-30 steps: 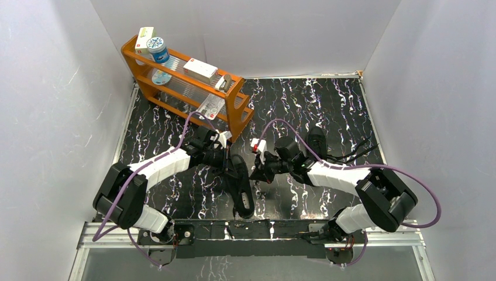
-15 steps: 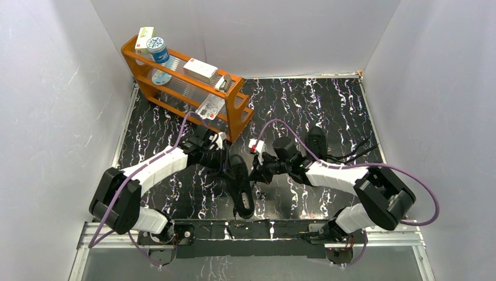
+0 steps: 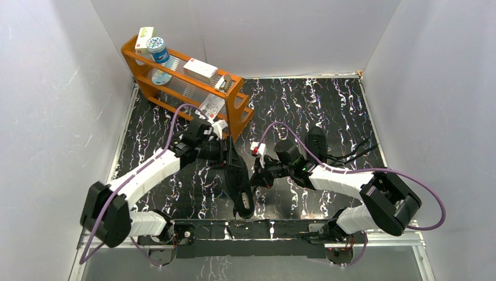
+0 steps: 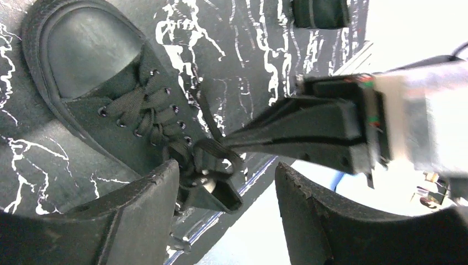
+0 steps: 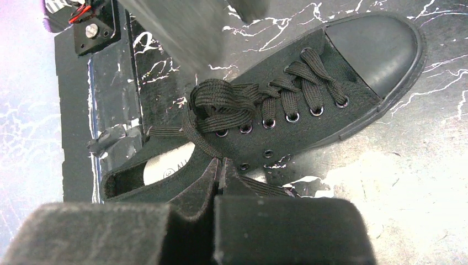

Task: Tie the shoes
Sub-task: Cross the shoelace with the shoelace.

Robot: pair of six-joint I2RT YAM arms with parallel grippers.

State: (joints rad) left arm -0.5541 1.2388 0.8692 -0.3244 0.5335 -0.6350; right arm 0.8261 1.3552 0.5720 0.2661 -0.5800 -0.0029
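Observation:
One black shoe (image 3: 240, 182) lies between the arms, toe pointing away from the near edge; its toe cap (image 4: 88, 49) and crossed laces (image 4: 146, 110) fill the left wrist view. My left gripper (image 4: 227, 168) hovers open over the toe end, nothing between its fingers (image 4: 146, 215). My right gripper (image 5: 221, 163) is shut on a lace strand at the shoe's side, just below the bunched lace loops (image 5: 226, 105). From the left wrist its black fingers (image 4: 292, 130) reach in from the right to a lace loop (image 4: 215, 154). The second shoe (image 3: 317, 140) lies behind the right arm, laces trailing right.
An orange rack (image 3: 186, 88) with small boxes and a blue-capped jar stands at the back left, close to my left wrist. White walls close in both sides. A metal rail (image 3: 251, 228) runs along the near edge by the arm bases.
My left gripper has gone from shut to open, letting go of the lace, and its arm has risen a little. The right gripper stays shut on its lace, hardly moved.

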